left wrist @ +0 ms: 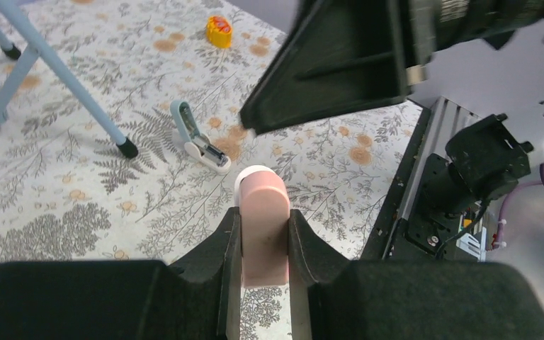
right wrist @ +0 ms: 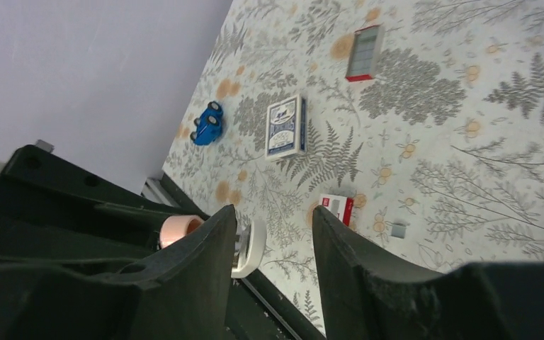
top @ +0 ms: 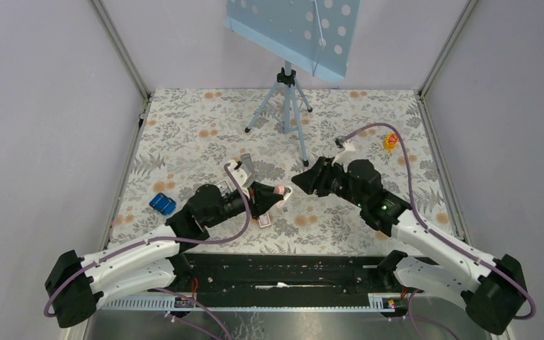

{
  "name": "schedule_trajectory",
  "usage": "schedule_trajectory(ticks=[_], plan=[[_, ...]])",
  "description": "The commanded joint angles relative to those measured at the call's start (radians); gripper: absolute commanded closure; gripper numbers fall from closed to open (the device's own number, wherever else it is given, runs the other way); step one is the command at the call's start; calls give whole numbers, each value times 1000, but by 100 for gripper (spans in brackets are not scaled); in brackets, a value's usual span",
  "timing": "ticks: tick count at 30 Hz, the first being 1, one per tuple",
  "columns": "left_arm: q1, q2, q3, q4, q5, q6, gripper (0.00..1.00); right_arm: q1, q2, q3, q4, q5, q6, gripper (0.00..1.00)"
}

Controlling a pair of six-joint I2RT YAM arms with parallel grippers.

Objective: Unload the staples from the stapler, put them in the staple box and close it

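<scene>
My left gripper [left wrist: 263, 216] is shut on the pale-pink stapler [left wrist: 263, 234] and holds it above the cloth, nose pointing away from the wrist. From above, the stapler [top: 279, 190] sticks out of the left gripper [top: 268, 198] toward the right gripper [top: 299, 182]. My right gripper [right wrist: 275, 212] is open and empty, its jaws just in front of the stapler's nose. The pink end [right wrist: 179, 228] and a white part of the stapler [right wrist: 250, 248] show beside my right gripper's left finger. A tiny silvery-grey strip, the staples [right wrist: 397, 229], lies on the cloth.
A red-and-white box [right wrist: 336, 207] lies near the strip, another [right wrist: 365, 52] farther off. A blue patterned box [right wrist: 285, 127] and a blue toy car [right wrist: 207, 122] lie to the left. A teal-and-white stapler [left wrist: 198, 138], a yellow object [left wrist: 219, 32] and a tripod [top: 287, 106] stand behind.
</scene>
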Motion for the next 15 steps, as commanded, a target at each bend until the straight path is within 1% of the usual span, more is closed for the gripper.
schedule_trajectory(ticks=[1,3,6,10,15], plan=[[2,-50,-16,105,73,73,100,9,99,59,113,-198,-12,51],[3,-56,-19,103,73,72,100,13,130,47,158,-210,27,53],[3,-64,-20,104,79,73,100,25,143,26,180,-175,50,55],[2,-69,-21,98,68,76,100,28,129,6,164,-125,61,58],[3,-72,-22,97,31,79,100,27,133,6,106,-119,48,59]])
